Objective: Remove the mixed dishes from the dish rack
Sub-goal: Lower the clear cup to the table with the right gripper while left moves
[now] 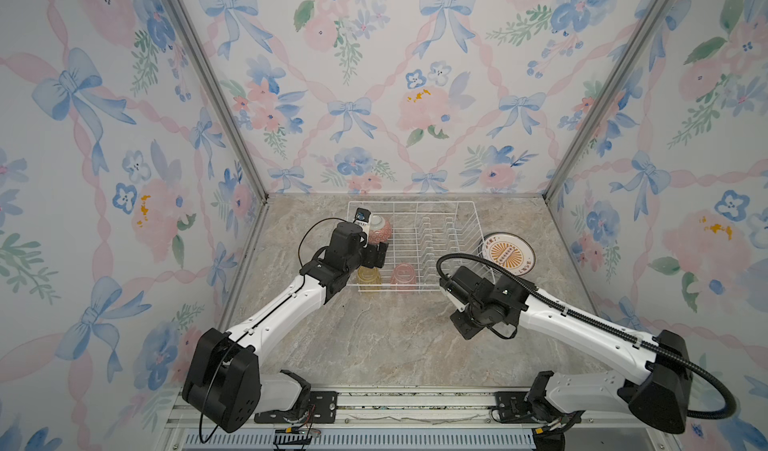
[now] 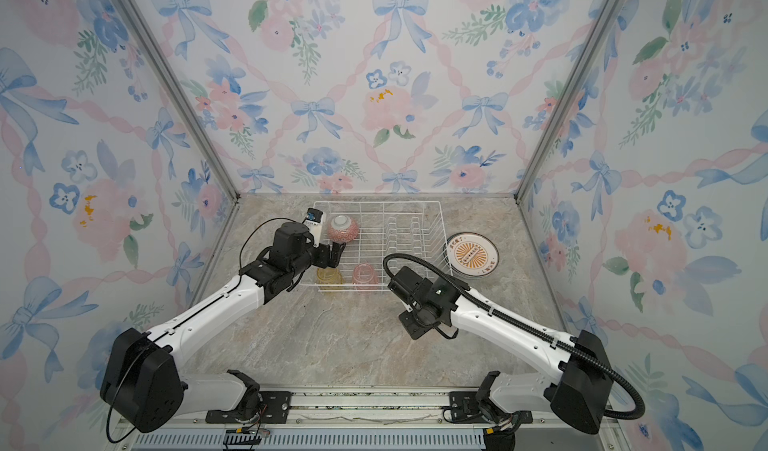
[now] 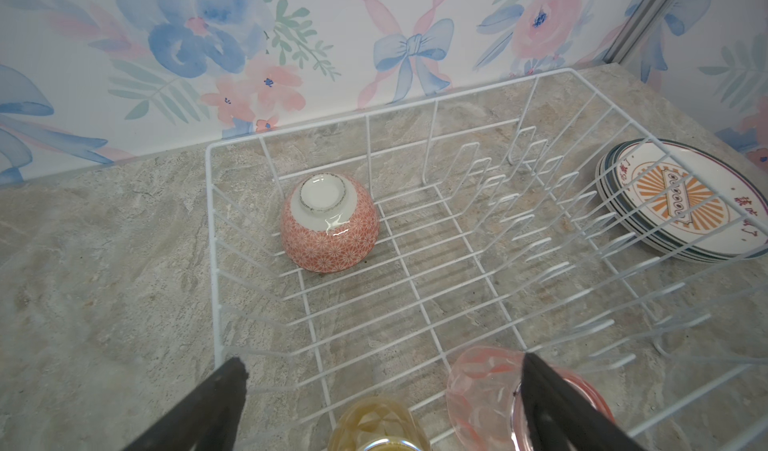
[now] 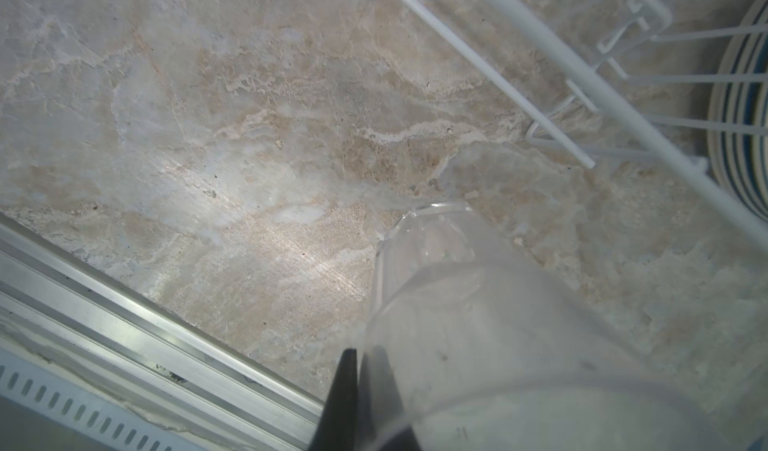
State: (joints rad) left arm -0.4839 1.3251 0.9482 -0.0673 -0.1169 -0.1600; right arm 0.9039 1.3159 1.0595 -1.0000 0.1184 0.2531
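**Fingers wide on the left gripper (image 3: 383, 362), clamped on the clear tumbler (image 4: 478, 324) at the right gripper (image 4: 361, 351)**

Here's the left gripper, both dark fingers (image 3: 220, 399) spread far apart with nothing between them. It hangs over the near left part of the dish rack (image 1: 415, 203). Right below it, at the rack's near edge, sits the yellow tumbler (image 1: 369, 277). Just beside that, toward the middle of the near edge, is the pink tumbler (image 1: 403, 276). In the left wrist view one finger crosses in front of the pink tumbler; whether it touches, I can't tell. Up in the rack's far left corner the bowl (image 2: 343, 228) lies upside down, white foot ring up, pink-red pattern all round.

Over to the right gripper: its fingers are pressed together on the wall of the clear tumbler, one outside, one seen through the glass inside. It's outside the rack, over the table (image 1: 395, 345) near the rack's near right corner. Whether the tumbler's base touches the table is not clear.

The rack itself stands at the middle of the table's far edge. The plates (image 1: 509, 253) lie stacked flat on the table, just beside the rack's right side. The top one shows an orange sunburst design, and dark rims show down the stack.
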